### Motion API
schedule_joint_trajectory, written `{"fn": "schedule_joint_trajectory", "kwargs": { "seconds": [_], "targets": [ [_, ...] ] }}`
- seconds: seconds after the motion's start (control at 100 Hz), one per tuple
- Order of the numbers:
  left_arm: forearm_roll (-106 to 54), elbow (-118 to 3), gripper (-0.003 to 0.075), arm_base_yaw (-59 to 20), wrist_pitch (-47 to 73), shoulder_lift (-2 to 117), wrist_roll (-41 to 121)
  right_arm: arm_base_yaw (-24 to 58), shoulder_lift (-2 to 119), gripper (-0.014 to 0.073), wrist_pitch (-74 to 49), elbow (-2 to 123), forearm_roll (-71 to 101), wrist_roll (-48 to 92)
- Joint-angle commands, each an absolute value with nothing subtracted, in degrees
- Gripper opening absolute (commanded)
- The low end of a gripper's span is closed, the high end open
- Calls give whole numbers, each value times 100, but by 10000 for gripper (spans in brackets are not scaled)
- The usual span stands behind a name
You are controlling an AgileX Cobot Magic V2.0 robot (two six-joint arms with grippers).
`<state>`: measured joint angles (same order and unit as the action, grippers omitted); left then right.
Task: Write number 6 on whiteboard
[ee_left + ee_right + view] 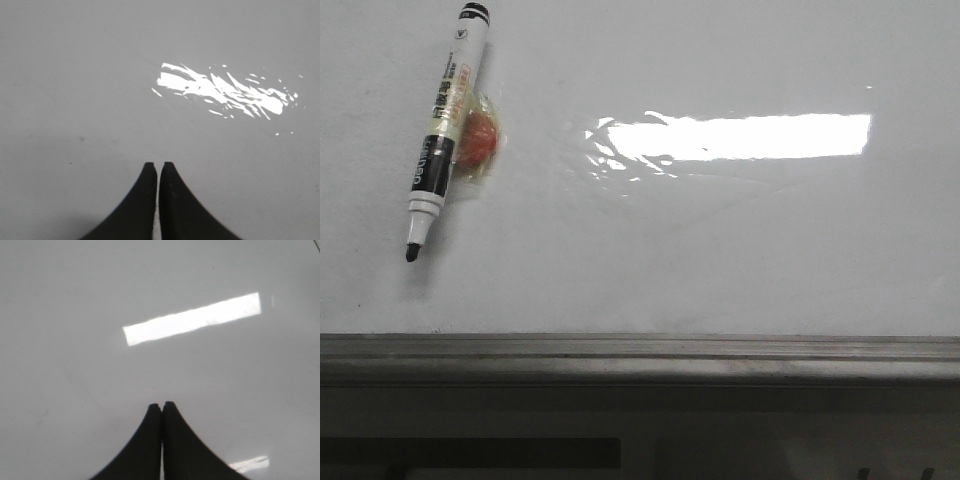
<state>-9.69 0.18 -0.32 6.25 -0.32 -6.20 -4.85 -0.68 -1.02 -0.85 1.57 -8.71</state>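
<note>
The whiteboard (720, 250) fills most of the front view, glossy white, with a grey rail along its near edge. No number 6 shows on it. A black-and-white marker pen (443, 135) lies uncapped at the far left, tip toward the rail, resting against a small red-orange lump in clear wrap (478, 140). Neither gripper appears in the front view. In the left wrist view my left gripper (159, 165) is shut over bare board with nothing in it. The right gripper (161, 404) is likewise shut and holds nothing, over bare whiteboard (75, 340).
The grey metal rail (640, 355) runs across the front edge of the board. A bright ceiling-light reflection (740, 137) lies on the board's middle, with wrinkled film at its left end. A dark line (315, 246) crosses one corner of the right wrist view.
</note>
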Motion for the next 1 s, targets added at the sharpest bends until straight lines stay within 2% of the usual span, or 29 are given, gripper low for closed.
{"fn": "schedule_joint_trajectory", "kwargs": {
  "seconds": [0.0, 0.1, 0.15, 0.18, 0.28, 0.42, 0.54, 0.73, 0.78, 0.83, 0.95, 0.99],
  "targets": [
    [-1110, 207, -19, -12, 86, -204, -649, -514, -174, -64, 381, -226, 204, -860],
    [-980, 165, -19, -12, 197, -204, -632, -514, -174, -64, 192, -226, 166, -844],
    [-910, 22, -19, -12, 705, -204, -623, -514, -174, -64, 194, -199, 166, -844],
    [-910, -158, -19, -12, 1134, -202, -623, -514, -164, -64, 176, -162, 166, -844],
    [-1026, -759, -19, -104, 1469, 29, -588, -514, -70, -64, -180, 96, 166, -844],
    [-651, -1806, -19, -237, 2052, 751, 471, -514, 328, -64, -686, 557, 95, -844],
    [-593, -2258, -19, -248, 2101, 1472, 596, -514, 754, -64, -1600, 1146, 72, -844],
    [-997, -2309, -13, -300, 2073, 2021, 584, -514, 989, -64, -1880, 1510, 60, -844],
    [-1225, -2309, 20, -311, 2073, 2045, 584, -503, 989, -64, -1893, 1510, 52, -844],
    [-1436, -2309, 86, -311, 2073, 2045, 584, -475, 989, -64, -2006, 1500, 52, -844],
    [-1645, -2309, 351, -311, 1734, 2045, 584, -452, 989, -64, -2123, 1500, 52, -844],
    [-1645, -2298, 409, -311, 1604, 2045, 584, -443, 978, -64, -2123, 1500, 52, -844]
  ]
}}
